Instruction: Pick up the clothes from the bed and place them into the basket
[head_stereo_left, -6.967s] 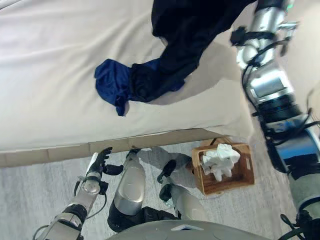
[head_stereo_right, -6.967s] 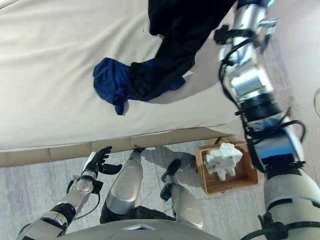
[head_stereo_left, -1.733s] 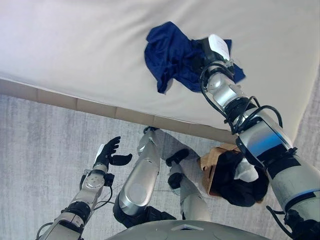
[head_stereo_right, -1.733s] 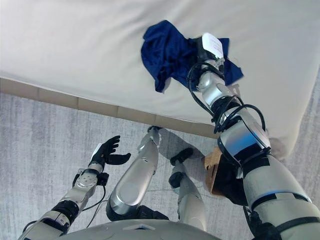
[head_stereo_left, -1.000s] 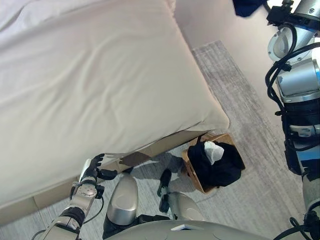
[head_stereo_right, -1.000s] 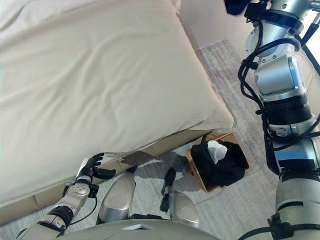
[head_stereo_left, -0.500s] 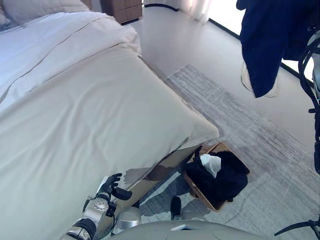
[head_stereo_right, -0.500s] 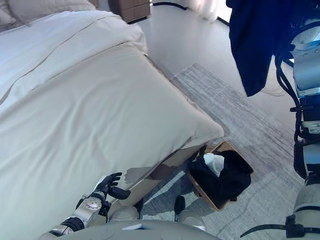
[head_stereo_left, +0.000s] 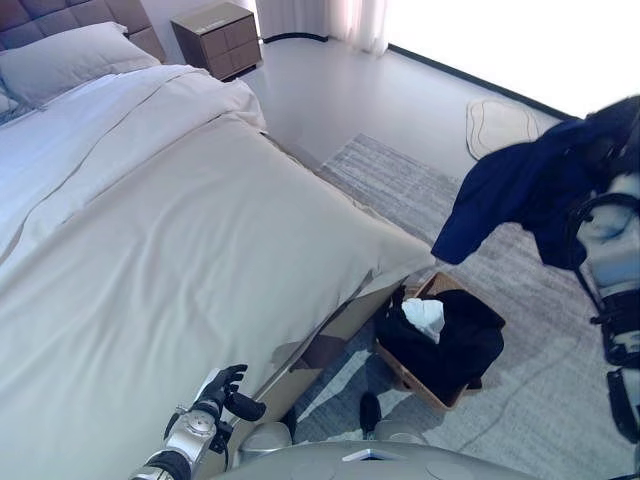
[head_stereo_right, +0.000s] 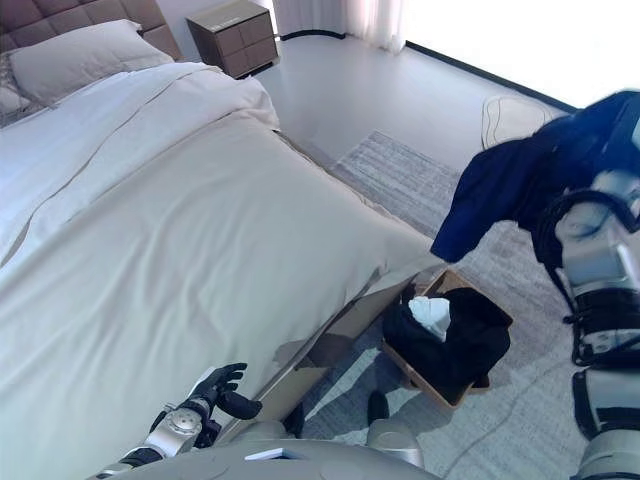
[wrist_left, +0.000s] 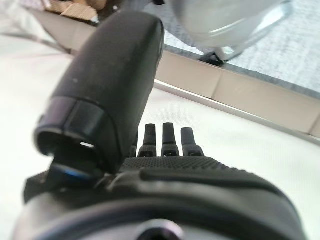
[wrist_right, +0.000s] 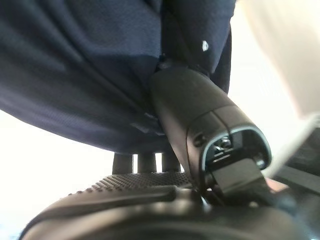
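Observation:
My right hand (wrist_right: 200, 120) is shut on a navy blue garment (head_stereo_left: 520, 185), its thumb pressed into the cloth. It holds the garment up in the air at the right, above and a little right of the basket. The wooden basket (head_stereo_left: 432, 287) stands on the floor by the bed's corner. It holds a black garment (head_stereo_left: 455, 345) and a white cloth (head_stereo_left: 424, 315). My left hand (head_stereo_left: 225, 392) hangs open and empty low beside the bed's edge. The beige cover of the bed (head_stereo_left: 180, 250) is bare.
A grey rug (head_stereo_left: 545, 390) lies under the basket. A pillow (head_stereo_left: 60, 60) lies at the head of the bed, with a wooden nightstand (head_stereo_left: 215, 35) beyond it. A small pale mat (head_stereo_left: 505, 125) lies on the floor at the far right.
My right hand took the blue garment off the bed and lifted it. The view has swung round. The garment now hangs higher, in the air above and beside the basket.

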